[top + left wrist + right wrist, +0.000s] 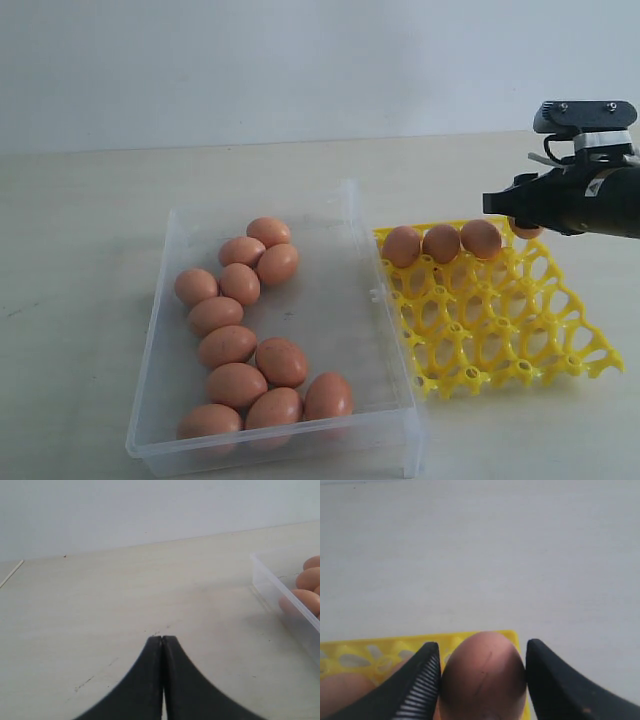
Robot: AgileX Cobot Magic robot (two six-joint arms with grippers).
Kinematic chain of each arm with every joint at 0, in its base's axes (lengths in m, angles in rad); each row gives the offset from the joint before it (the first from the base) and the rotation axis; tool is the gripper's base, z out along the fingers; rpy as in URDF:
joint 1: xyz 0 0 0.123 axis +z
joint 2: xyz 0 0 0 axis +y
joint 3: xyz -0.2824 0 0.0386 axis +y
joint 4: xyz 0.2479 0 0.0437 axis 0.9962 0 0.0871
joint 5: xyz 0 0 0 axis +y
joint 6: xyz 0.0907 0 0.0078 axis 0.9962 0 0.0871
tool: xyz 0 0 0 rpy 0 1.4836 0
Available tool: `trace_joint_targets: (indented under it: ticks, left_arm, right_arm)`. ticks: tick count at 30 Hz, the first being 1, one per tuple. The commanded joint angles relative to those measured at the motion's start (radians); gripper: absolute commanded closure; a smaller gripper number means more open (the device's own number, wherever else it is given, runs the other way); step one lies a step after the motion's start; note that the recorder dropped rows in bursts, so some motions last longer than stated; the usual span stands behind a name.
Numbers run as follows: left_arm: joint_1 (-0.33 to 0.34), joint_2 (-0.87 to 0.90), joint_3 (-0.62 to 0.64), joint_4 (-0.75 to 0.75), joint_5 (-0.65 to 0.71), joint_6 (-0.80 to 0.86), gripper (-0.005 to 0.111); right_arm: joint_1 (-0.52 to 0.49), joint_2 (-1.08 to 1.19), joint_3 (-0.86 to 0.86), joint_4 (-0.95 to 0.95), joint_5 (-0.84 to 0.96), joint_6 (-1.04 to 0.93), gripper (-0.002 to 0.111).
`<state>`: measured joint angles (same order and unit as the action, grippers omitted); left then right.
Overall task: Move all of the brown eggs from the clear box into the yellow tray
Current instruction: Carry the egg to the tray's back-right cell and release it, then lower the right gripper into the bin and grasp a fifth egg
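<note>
The clear box (pixel 175 250) holds several brown eggs (pixel 240 283), lying mostly along its left side. Beside it on the right is the yellow tray (pixel 500 320), with three eggs (pixel 441 243) in its far row. At the tray's far right corner my right gripper (pixel 520 215) is shut on a fourth egg (pixel 482 680), whose sides touch both fingers (pixel 420 680) over the tray's corner (pixel 507 635). My left gripper (pixel 162 638) is shut and empty above bare table, with the box's wall (pixel 280 595) and some eggs (pixel 307 600) off to one side.
A light wooden table (pixel 80 200) runs back to a pale wall. The tray's nearer rows of cups (pixel 500 350) hold nothing. The right arm's black body (pixel 600 195) hangs over the tray's far right edge.
</note>
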<state>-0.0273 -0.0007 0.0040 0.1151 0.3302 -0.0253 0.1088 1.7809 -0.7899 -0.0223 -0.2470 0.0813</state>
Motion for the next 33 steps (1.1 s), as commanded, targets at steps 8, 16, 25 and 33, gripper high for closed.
trace_joint_targets:
  ticks: [8,16,25,33]
  left_arm:
    - [-0.001,0.001,-0.004,0.001,-0.014,-0.006,0.107]
    - [-0.001,0.001,-0.004,0.001,-0.014,-0.006,0.107]
    - [-0.001,0.001,-0.004,0.001,-0.014,-0.006,0.107]
    - [-0.001,0.001,-0.004,0.001,-0.014,-0.006,0.107]
  right_arm:
    - [-0.006,0.001,-0.029,-0.005,0.019,-0.001,0.053]
    - [0.009,-0.026,-0.029,0.003,0.072,0.009,0.053]
    - [0.252,-0.126,-0.189,0.015,0.520,-0.046,0.088]
    - [0.492,-0.043,-0.406,0.248,0.891,-0.273,0.088]
